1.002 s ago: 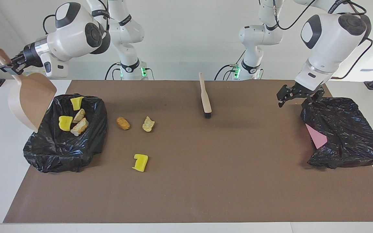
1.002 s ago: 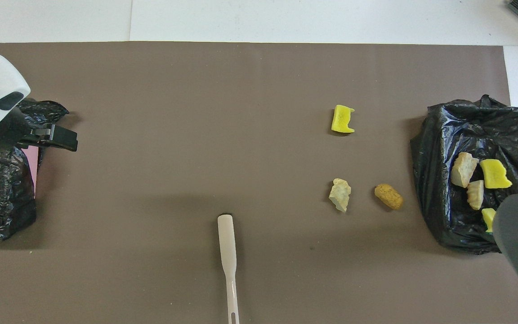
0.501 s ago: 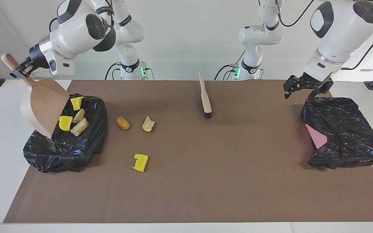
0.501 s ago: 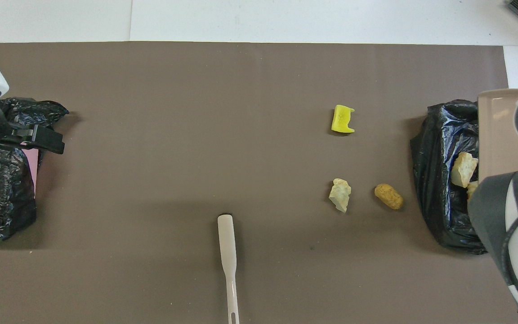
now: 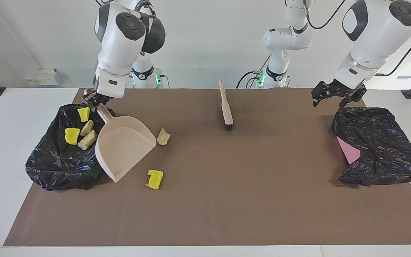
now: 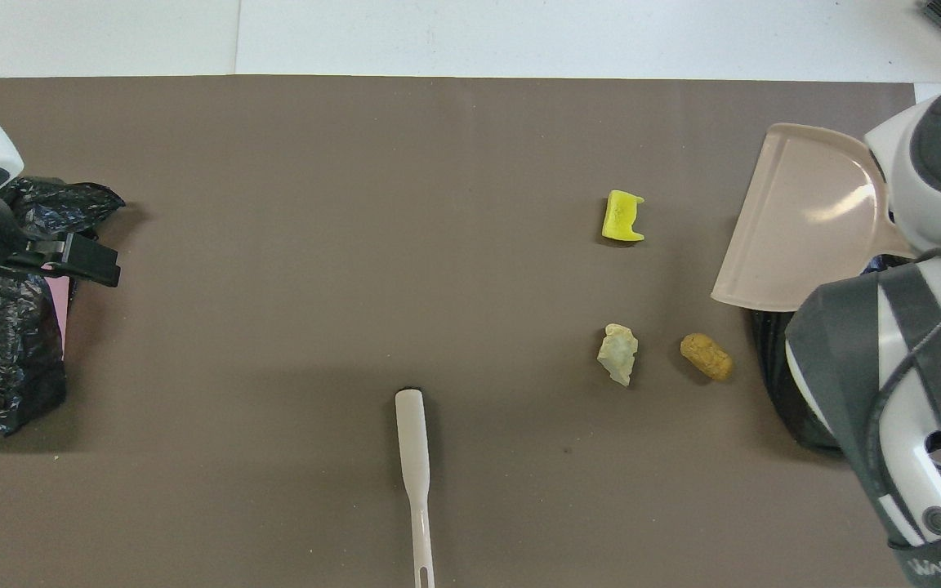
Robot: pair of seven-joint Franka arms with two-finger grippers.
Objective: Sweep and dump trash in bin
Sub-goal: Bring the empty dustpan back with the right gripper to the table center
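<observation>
My right gripper (image 5: 92,101) is shut on the handle of a beige dustpan (image 5: 123,146), which hangs tilted over the mat-side rim of the black bin bag (image 5: 48,164). Several pieces of trash lie in the bin, among them a yellow piece (image 5: 71,135) and a beige chunk (image 5: 88,139). On the mat lie a beige chunk (image 5: 163,137), a yellow piece (image 5: 155,179) and an orange-brown chunk (image 6: 706,357); the dustpan (image 6: 805,220) hides that chunk in the facing view. My left gripper (image 5: 334,94) hangs open and empty at the left arm's end.
A brush (image 5: 226,107) lies on the mat mid-table, near the robots, its handle toward them. A second crumpled black bag (image 5: 380,146) with a pink sheet (image 5: 348,150) sits below the left gripper. A brown mat (image 5: 227,200) covers the table.
The right arm swung the dustpan from the bin's outer side across the bin to its mat side and turned it open side up. The left gripper rose a little, then held still.
</observation>
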